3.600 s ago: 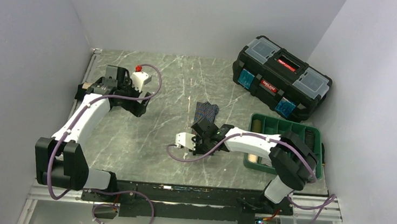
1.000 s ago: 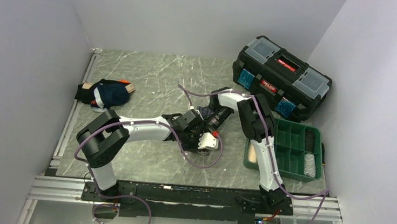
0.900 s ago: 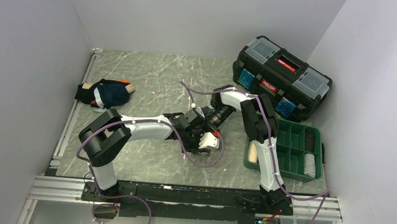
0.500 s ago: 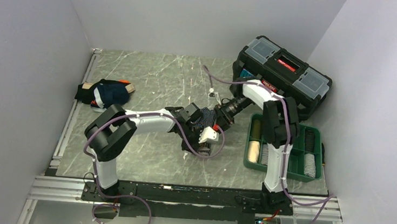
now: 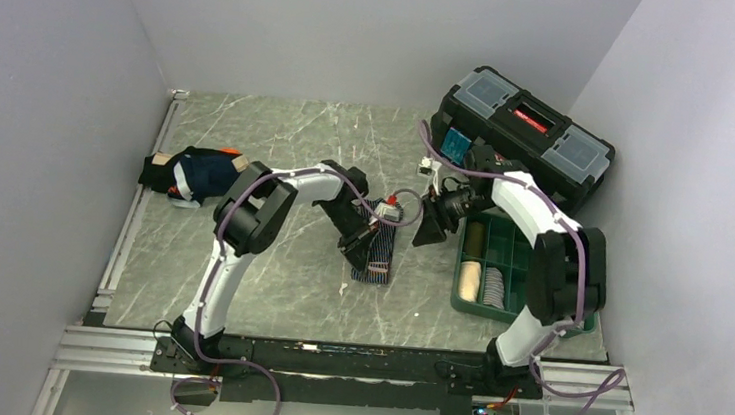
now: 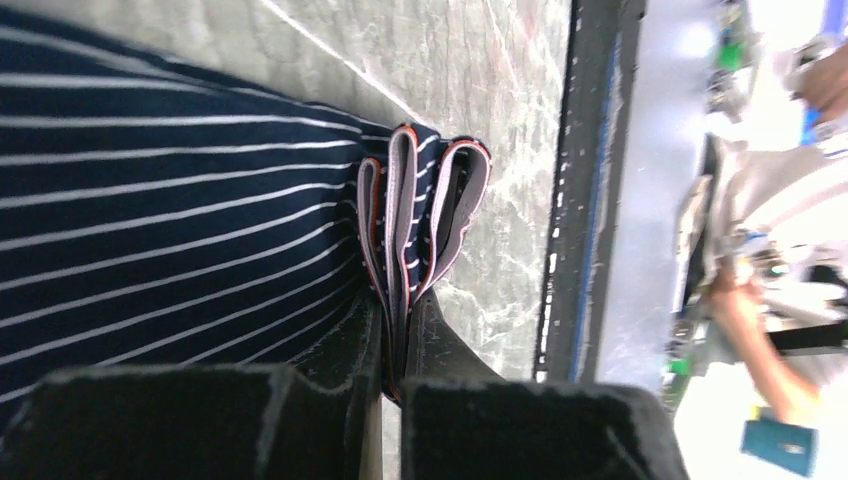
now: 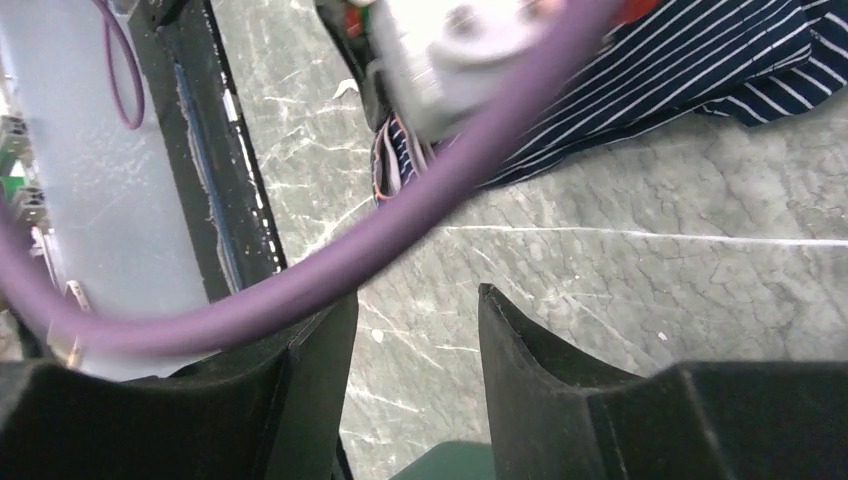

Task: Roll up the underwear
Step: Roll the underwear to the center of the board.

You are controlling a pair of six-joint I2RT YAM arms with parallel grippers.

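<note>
Far off to the left gripper's left, at the bench (image 5: 267, 279) edge, sits a heap of dark underwear (image 5: 196, 174) w/ orange and tan bits showing. If those bands carry lettering, it's too small to read.

The left gripper (image 6: 397, 335) is pressed together on the striped underwear (image 5: 377, 259), pinching the stacked, folded waistband edges, grey w/ orange trim. Those edges stick out straight ahead of its fingertips, and the rest of the navy cloth spreads flat to its left in the wrist view. From above, the garment is a narrow folded strip under that gripper. Its long axis runs roughly far-to-near on the bench, so a roll would prob. travel along that line.

The right gripper (image 7: 415, 330) is spread, w/ nothing between the fingers. It hangs just beside the strip on the right, apart from the cloth, which lies ahead and up-right in its own view behind a purple cable (image 7: 300, 290). So the left arm is the nearer one (already on the cloth).

Further right is the green tray (image 5: 577, 286), beside and below the right gripper. Beyond it is the black toolbox (image 5: 519, 146): red label w/ white writing, not legible at this res.
</note>
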